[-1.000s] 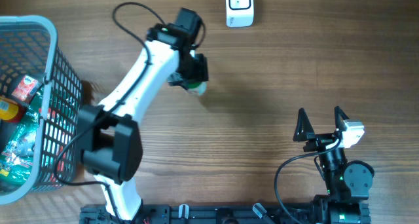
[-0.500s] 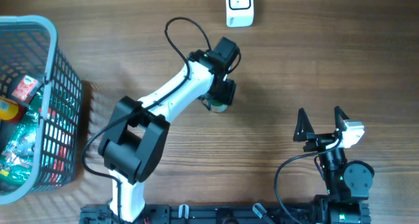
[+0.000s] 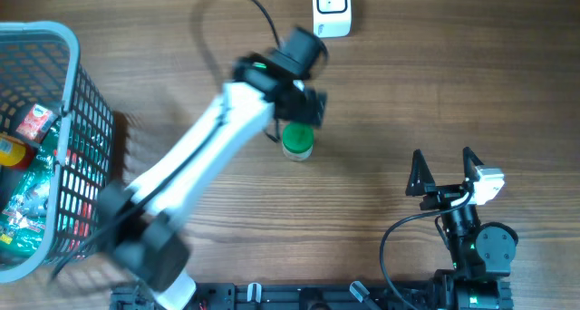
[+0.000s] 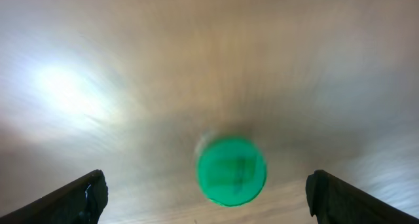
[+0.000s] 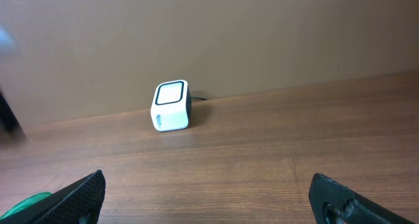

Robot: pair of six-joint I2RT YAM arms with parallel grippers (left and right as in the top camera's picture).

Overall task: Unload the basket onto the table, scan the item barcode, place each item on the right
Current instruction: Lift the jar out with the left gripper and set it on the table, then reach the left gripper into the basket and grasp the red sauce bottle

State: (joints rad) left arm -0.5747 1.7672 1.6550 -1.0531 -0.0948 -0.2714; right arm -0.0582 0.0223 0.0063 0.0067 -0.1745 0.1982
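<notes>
The item, a small container with a round green lid [image 3: 297,140], stands on the wooden table by itself. My left gripper [image 3: 304,107] is blurred with motion just beyond it, on the scanner's side. In the left wrist view the green lid [image 4: 231,171] lies below and between the two dark fingers [image 4: 88,196], which are spread wide and touch nothing, so the left gripper [image 4: 206,196] is open. No barcode shows. The white scanner [image 3: 332,9] sits at the table's far edge. My right gripper [image 3: 443,158] rests open near the front right, holding nothing.
A grey mesh basket [image 3: 86,120] holding several packaged goods stands at the left edge. From the right wrist, the scanner [image 5: 171,106] stands against a brown wall, with the green item [image 5: 29,204] low at the left edge and the right gripper [image 5: 209,198] wide apart.
My left arm carried the green-lidded item rightward over the table, then opened and let it go. The item now stands free and the gripper has pulled away toward the scanner. The right arm stayed still.
</notes>
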